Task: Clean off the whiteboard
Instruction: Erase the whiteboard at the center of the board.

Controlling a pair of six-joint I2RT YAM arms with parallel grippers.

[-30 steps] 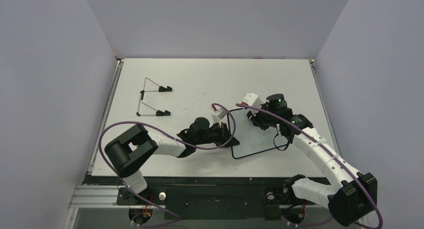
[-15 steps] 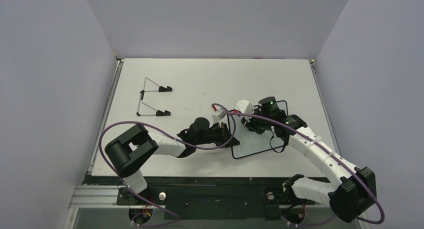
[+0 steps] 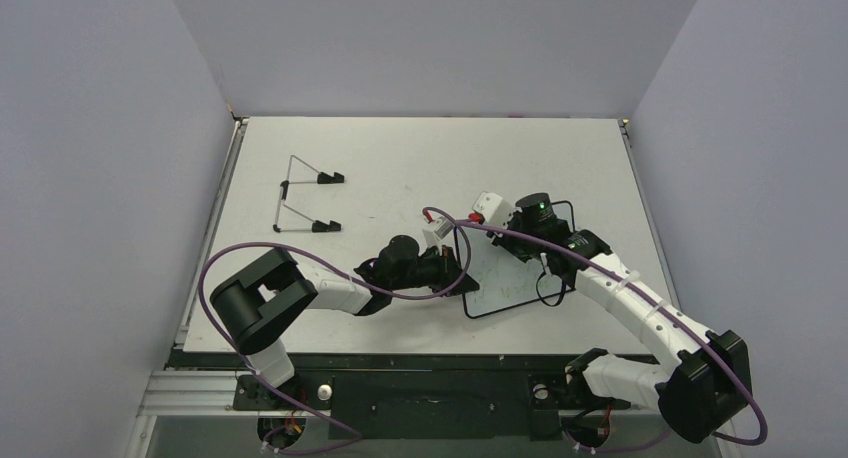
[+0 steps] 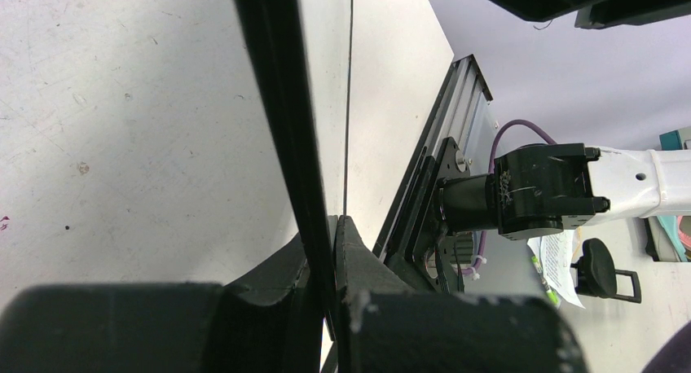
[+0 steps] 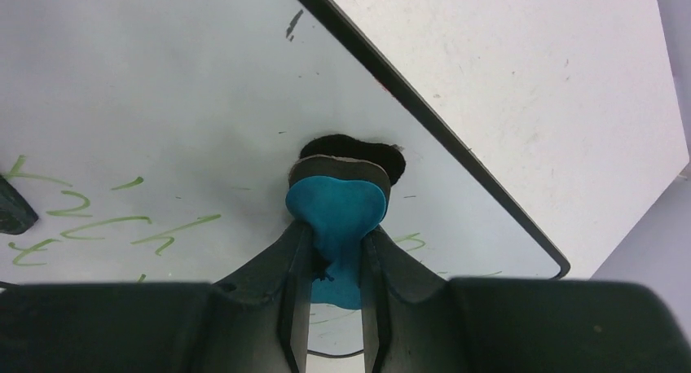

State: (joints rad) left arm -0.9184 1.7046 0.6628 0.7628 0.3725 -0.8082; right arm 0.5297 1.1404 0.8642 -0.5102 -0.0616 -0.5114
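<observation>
The whiteboard (image 3: 505, 286) is held up above the table right of centre, white with a black rim and green handwriting. My left gripper (image 3: 462, 275) is shut on its left edge; in the left wrist view the black rim (image 4: 281, 104) runs between the jaws of the left gripper (image 4: 326, 251). My right gripper (image 3: 505, 246) is over the board's upper part, shut on the blue-and-black eraser (image 5: 338, 210), whose black pad presses on the white face (image 5: 163, 88). Green writing (image 5: 98, 226) shows left of the eraser.
A thin wire stand (image 3: 300, 198) with black feet lies at the table's back left. Purple cables loop over both arms. The table's right edge (image 3: 640, 218) lies close to the board. Grey walls enclose the table on three sides.
My right gripper with the eraser has turned a little, almost in place, over the board's upper part. The left gripper has kept its hold on the board's edge.
</observation>
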